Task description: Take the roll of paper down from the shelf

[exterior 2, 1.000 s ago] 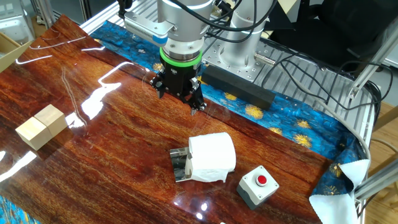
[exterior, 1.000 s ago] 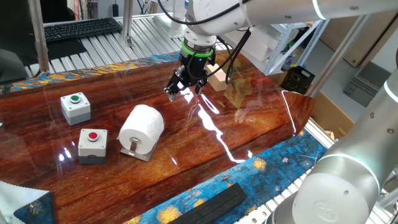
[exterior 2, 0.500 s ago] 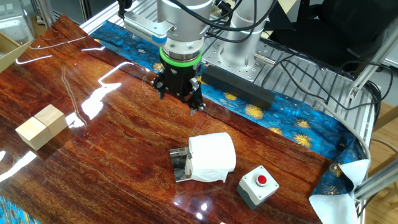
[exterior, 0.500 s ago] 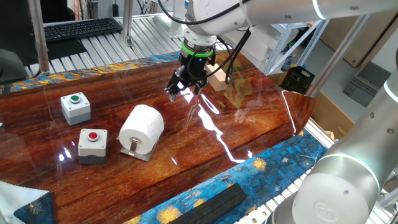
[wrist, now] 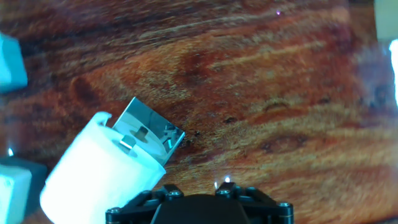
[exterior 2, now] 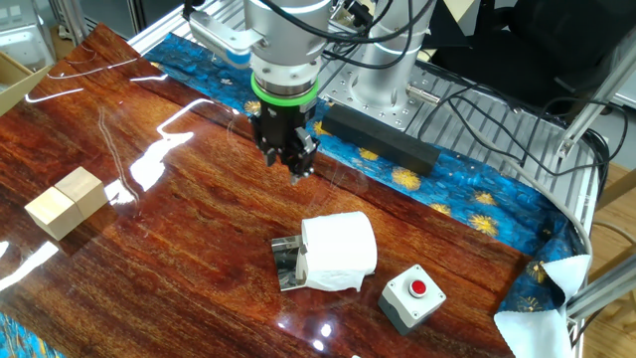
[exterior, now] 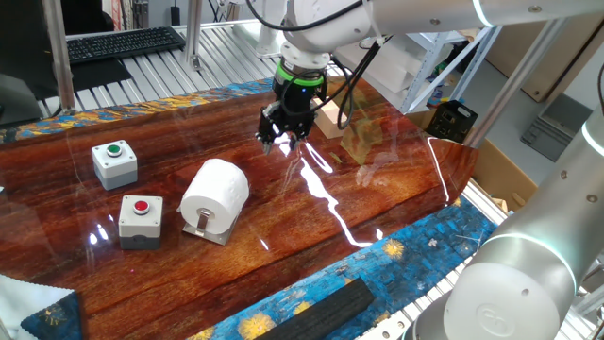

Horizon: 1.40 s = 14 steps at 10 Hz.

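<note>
While your fingers [exterior: 276, 142] hang above the bare bench [exterior: 377, 203], they grip nothing, and you can see in both fixed views that they stand partly closed; the hand view shows only the black base of the hand, not the tips. You are at the approach step: nothing has been touched yet. The roll of paper [exterior: 215, 193] sits threaded on the bar of the shelf [exterior: 208, 231], the small shiny plate standing on the bench, near the fingers but clearly apart from them. In the hand view the roll [wrist: 99, 171] lies low and to the left, with the mirror-bright plate [wrist: 149, 127] at its end.

Your next move, as I judge it, is to close the empty fingers, the hand staying about where it is, and only then to bring the hand across and down over the roll, square the fingers to its round sides, then slide it along the bar and off. Your arm reaches in from the far side, wrist pointing steeply down.
</note>
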### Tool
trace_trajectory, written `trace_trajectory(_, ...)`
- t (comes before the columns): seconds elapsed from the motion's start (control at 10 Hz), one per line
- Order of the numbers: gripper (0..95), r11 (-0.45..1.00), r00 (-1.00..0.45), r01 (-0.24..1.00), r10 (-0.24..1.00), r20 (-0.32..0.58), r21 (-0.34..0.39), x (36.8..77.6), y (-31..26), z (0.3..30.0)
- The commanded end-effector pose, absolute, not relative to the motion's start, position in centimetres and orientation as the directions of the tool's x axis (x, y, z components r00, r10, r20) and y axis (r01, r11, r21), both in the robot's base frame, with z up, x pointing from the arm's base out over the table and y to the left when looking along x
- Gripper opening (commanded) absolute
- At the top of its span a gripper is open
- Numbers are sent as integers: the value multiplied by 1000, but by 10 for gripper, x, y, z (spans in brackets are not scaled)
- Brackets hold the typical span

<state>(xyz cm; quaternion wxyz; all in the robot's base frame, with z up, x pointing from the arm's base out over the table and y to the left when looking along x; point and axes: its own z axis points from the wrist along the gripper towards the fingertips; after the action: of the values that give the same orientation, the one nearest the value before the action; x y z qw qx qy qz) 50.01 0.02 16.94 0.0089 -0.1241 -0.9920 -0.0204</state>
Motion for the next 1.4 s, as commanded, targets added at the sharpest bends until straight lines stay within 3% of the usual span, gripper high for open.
trace_trajectory(0.1, 0, 949, -950, 313, 311, 31, 49, 500, 0, 169)
trace_trajectory(0.6, 0, 946, -948, 319, 318, 31, 50, 500, 2, 169)
trace_trajectory(1.0, 0, 879, -881, 474, 472, 43, 50, 499, 23, 166)
trace_trajectory(1.4, 0, 786, -792, 611, 604, 91, 95, 495, 48, 160)
